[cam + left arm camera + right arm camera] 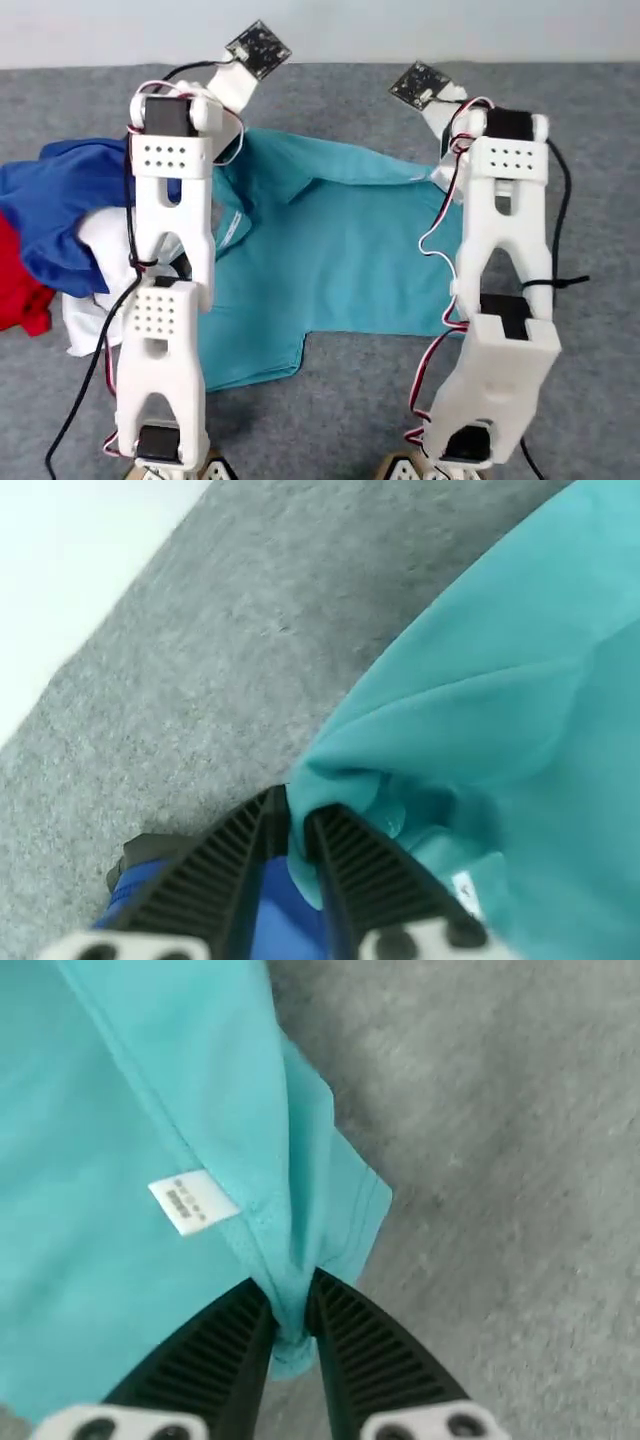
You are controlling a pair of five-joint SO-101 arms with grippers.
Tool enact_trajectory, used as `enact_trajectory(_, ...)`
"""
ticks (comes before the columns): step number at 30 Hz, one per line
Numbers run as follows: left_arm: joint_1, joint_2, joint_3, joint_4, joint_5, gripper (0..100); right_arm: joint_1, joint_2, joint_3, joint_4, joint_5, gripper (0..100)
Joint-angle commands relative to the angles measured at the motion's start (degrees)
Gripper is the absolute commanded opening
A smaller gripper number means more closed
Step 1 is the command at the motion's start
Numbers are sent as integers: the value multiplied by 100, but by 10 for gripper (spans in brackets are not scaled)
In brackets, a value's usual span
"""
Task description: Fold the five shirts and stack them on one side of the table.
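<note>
- In the high view your teal shirt (340,250) lies spread flat on the grey table (590,150), in the middle of the frame. Its near hem is at the lower centre, between the left arm (170,250) and the right arm (500,250).
- At the left edge of the frame you have a heap. The red shirt (15,285) is lowest, the white shirt (95,250) is beside it, and the blue shirt (55,200) is above them.
- Farther up in the frame, both arms end over the far edge of the teal shirt, one near each end of it.
- Your left gripper (295,810) is clenched on a fold of the teal shirt's edge. Blue cloth lies just under its fingers.
- Your right gripper (288,1295) also pinches tight a bunched teal edge, near a small white label (193,1203).
</note>
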Motion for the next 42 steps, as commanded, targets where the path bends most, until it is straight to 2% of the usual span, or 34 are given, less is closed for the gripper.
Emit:
enact_trajectory(1,123,-1327,971,176,-325,5,-57,-629,-378,330,44,11)
enact_trajectory(5,264,-2251,2114,167,-809,5,4,-919,-378,418,53,11)
enact_trajectory(9,325,-2699,2738,-18,-879,5,207,-1218,-378,418,53,11)
enact_trajectory(14,299,-2664,2809,-545,-870,5,444,-1516,-378,365,62,11)
enact_trajectory(23,273,-1785,2774,-2048,-862,5,831,-2246,-387,136,510,11)
enact_trajectory(27,273,-1407,2774,-2927,-862,5,927,-2009,-378,-462,589,11)
enact_trajectory(35,264,-765,2765,-4686,-888,5,884,-549,-378,-2475,563,11)
enact_trajectory(39,255,-554,2765,-5152,-897,5,884,-66,-378,-3099,563,11)
enact_trajectory(42,193,-527,2765,-5213,-897,5,848,66,-378,-3336,554,11)
